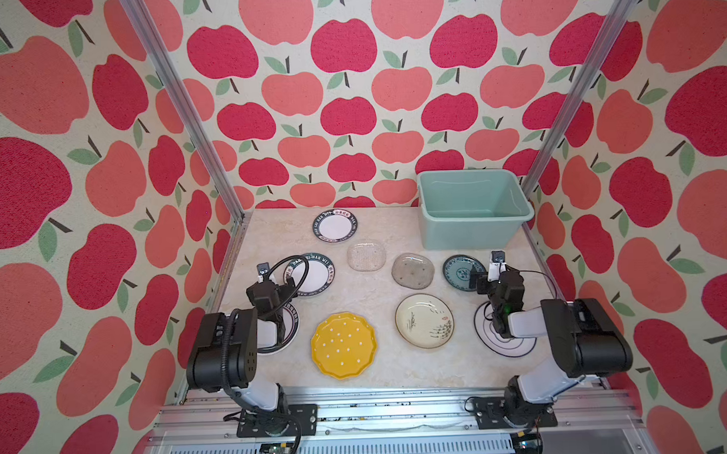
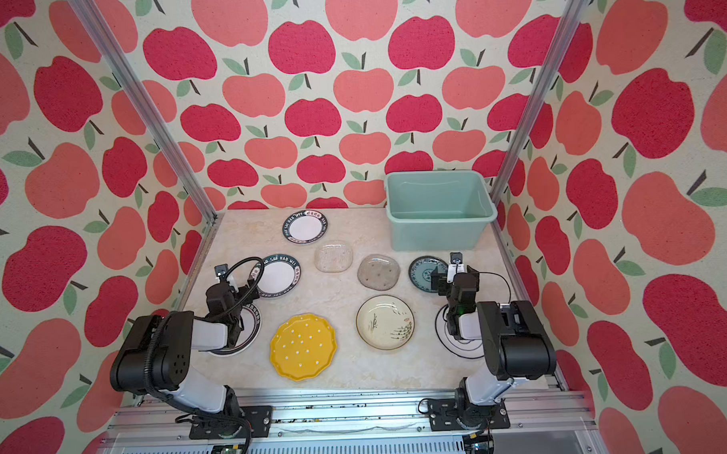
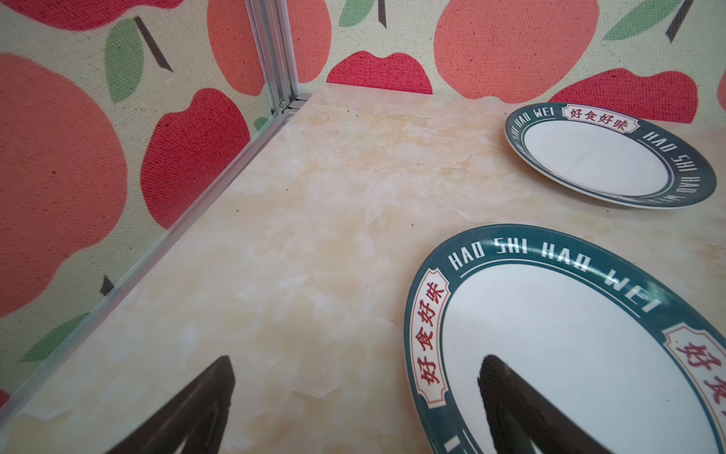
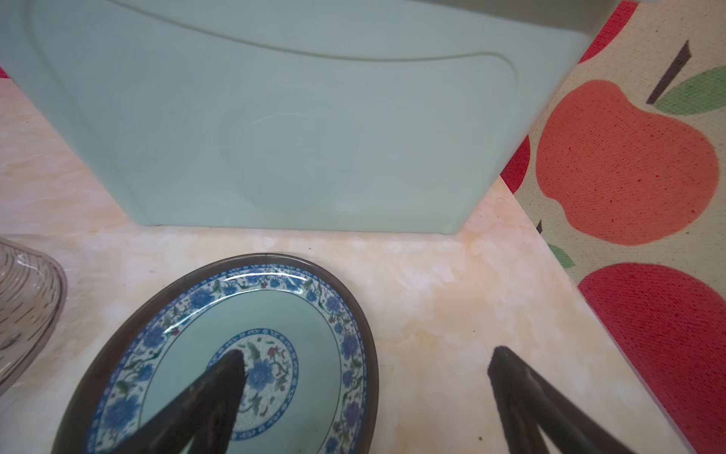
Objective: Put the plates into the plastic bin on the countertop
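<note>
Nearest: front aluminium rail (image 1: 380, 396), with both arm bases bolted to it. Behind it lies the marble-patterned countertop (image 1: 372, 294), carrying nine plates. All lie flat and outside the bin.

Front row, left to right in both top views:
- near lettered-rim plate (image 2: 251, 329), mostly hidden under the left arm
- yellow scalloped plate (image 1: 343, 345), dotted white
- cream ink-drawn plate (image 1: 424, 320)
- white ringed plate (image 1: 518, 349), partly under the right arm

Middle row:
- middle lettered-rim plate (image 1: 317, 275)
- clear glass dish (image 1: 366, 255)
- greyish glass dish (image 1: 413, 270)
- teal patterned plate (image 1: 459, 270)

Back: far lettered-rim plate (image 1: 335, 225), close to the rear wall.

Mint-green plastic bin (image 1: 470, 232): upright in the back right corner, against the right rail. It sits just behind the teal patterned plate, with a strip of bare counter between them.

Left gripper (image 3: 355, 393): fingers (image 3: 204, 408) spread wide, holding nothing. One lines up over the white centre of the middle lettered-rim plate, the other over bare counter, so the rim falls between them. Contact cannot be told.

Right gripper (image 4: 365, 373): fingers (image 4: 224, 385) also spread wide, holding nothing. One lies over the teal patterned plate's flowered centre, the other over bare counter beside its dark rim. Contact cannot be told.
</note>
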Robot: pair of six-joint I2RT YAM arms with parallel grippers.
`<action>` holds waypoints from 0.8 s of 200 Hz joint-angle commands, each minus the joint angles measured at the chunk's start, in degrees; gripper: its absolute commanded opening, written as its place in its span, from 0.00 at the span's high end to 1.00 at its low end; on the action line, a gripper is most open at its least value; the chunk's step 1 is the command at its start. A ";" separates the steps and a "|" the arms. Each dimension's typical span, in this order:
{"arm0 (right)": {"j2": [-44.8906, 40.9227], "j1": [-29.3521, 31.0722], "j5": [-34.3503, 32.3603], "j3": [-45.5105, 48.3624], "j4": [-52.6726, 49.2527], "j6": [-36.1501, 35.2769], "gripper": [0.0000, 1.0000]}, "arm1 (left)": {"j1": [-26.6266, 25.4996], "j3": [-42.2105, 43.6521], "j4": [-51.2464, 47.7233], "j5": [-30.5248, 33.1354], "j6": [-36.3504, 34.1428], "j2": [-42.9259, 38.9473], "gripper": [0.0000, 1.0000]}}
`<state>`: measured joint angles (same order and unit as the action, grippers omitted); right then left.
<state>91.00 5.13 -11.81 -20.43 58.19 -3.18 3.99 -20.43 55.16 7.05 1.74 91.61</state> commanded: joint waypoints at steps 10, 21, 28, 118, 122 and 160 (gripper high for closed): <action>0.08 -0.37 0.86 -0.32 -0.54 0.11 0.01 | -0.17 -0.84 1.43 0.27 -0.86 0.79 0.01; 0.11 -0.36 0.92 -0.29 -0.54 0.10 0.01 | -0.12 -0.85 1.34 0.20 -0.81 0.81 0.01; 0.08 -0.29 0.91 -0.29 -0.62 0.10 0.01 | -0.12 -0.84 1.32 0.16 -0.85 0.83 0.01; 0.06 -0.35 0.96 -0.29 -0.53 0.10 0.01 | -0.12 -0.63 1.82 0.37 -0.77 0.67 0.01; 0.08 -0.36 0.96 -0.32 -0.54 0.10 0.01 | -0.13 -0.79 1.59 0.77 -0.70 0.47 0.01; -0.12 -1.08 2.17 -0.23 -0.82 0.54 0.01 | -1.25 -2.63 -5.65 -0.52 -2.63 -4.34 0.01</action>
<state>91.00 4.84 -10.98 -20.43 58.06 -3.18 3.88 -20.97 53.74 7.09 1.54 91.07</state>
